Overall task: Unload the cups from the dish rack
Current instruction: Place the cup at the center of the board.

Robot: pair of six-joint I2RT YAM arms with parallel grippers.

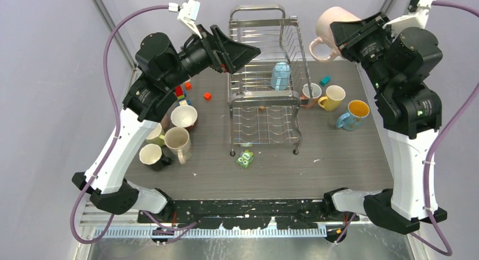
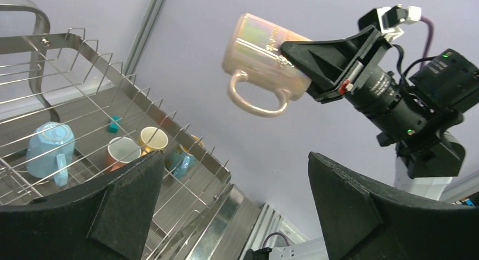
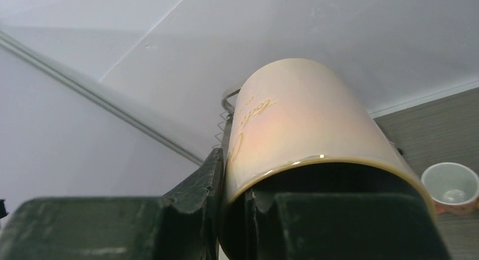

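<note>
The silver wire dish rack point(image 1: 264, 104) stands at mid-table. A light blue cup point(image 1: 280, 75) sits on its upper tier, also seen in the left wrist view point(image 2: 49, 148). My right gripper point(image 1: 340, 37) is raised to the right of the rack top, shut on the rim wall of a pale pink cup point(image 1: 329, 24): one finger is inside and one outside point(image 3: 237, 181). The pink cup point(image 2: 261, 55) hangs on its side in the air with its handle down. My left gripper point(image 1: 244, 56) is open and empty at the rack's upper left edge point(image 2: 236, 158).
Several cups stand on the table left of the rack, among them a cream one point(image 1: 177, 140) and a white-lined one point(image 1: 183, 116). On the right are a salmon cup point(image 1: 310, 92), a yellow cup point(image 1: 333, 97) and a blue one point(image 1: 355, 114). A green packet point(image 1: 245, 158) lies in front of the rack, with toy blocks point(image 1: 207, 95) behind it on the left.
</note>
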